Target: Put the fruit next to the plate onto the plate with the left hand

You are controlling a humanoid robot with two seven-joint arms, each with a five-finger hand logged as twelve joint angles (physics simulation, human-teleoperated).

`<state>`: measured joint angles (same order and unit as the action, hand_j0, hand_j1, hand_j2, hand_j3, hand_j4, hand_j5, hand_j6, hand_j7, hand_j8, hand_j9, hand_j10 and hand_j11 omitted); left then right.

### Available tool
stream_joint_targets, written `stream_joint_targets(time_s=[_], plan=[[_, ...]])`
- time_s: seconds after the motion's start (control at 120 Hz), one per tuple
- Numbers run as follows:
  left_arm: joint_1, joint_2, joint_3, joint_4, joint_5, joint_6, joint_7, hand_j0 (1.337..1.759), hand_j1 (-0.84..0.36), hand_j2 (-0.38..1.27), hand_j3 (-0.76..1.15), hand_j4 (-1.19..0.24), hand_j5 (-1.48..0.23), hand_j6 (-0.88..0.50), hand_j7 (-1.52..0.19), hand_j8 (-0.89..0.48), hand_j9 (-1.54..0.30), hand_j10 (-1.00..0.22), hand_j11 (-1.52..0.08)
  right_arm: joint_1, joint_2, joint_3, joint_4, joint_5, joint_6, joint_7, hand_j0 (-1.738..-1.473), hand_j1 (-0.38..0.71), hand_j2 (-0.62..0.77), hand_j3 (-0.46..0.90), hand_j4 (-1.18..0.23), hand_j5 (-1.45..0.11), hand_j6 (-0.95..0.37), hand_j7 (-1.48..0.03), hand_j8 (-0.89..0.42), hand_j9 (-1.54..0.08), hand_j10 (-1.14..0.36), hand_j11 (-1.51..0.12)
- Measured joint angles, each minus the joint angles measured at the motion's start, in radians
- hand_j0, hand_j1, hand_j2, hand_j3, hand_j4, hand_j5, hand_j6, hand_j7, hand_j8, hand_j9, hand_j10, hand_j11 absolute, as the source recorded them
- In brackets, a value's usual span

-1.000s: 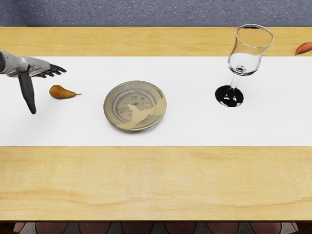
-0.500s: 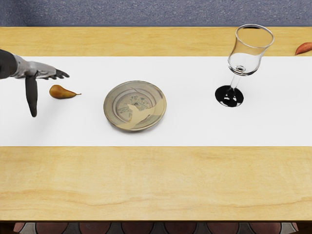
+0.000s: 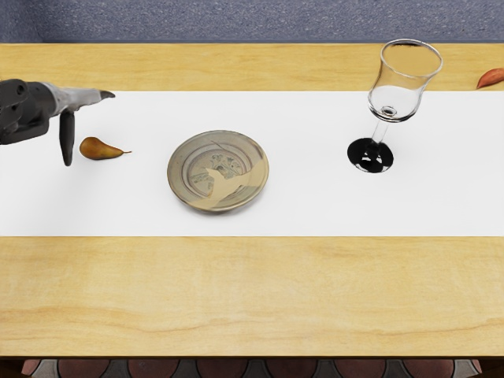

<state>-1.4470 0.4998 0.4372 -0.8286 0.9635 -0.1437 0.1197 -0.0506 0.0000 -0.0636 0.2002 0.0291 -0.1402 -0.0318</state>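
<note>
Left hand (image 3: 69, 104) has rolled edge-on, edged slightly right toward the pear; fingers straight, thumb hanging, gripping nothing. Pear (image 3: 98, 148) lies just beside it, left of plate (image 3: 218, 170), apart from it. Grasp and transfer not yet done.

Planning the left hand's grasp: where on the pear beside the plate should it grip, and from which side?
Probably the fat end of the pear, from above, the grip spanning its width. It lies on its side, thin stem end toward the plate, offering little hold. The open left hand hovers by that fat end.
</note>
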Motion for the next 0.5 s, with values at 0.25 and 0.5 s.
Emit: stream_joint_targets(time_s=[0.25, 0.5], plan=[[0.015, -0.042, 0.072, 0.022, 0.013, 0.049, 0.0, 1.658, 0.35, 0.0, 0.0, 0.0, 0.0, 0.0, 0.0, 0.0, 0.0, 0.0, 0.0, 0.0, 0.0, 0.0, 0.0, 0.0, 0.0, 0.0, -1.658, -0.31, -0.01, 0.0, -0.03, -0.04, -0.03, -0.04, -0.03, -0.04, -0.03, -0.04], [0.027, -0.07, 0.112, 0.035, 0.018, 0.053, 0.0, 1.658, 0.33, 0.0, 0.0, -0.02, -0.02, -0.02, -0.02, -0.02, -0.02, -0.02, -0.02, 0.0, 0.0, 0.0, 0.0, 0.0, 0.0, 0.0, -1.658, -0.31, -0.01, 0.0, -0.03, -0.04, -0.03, -0.04, -0.03, -0.04, -0.03, -0.04]])
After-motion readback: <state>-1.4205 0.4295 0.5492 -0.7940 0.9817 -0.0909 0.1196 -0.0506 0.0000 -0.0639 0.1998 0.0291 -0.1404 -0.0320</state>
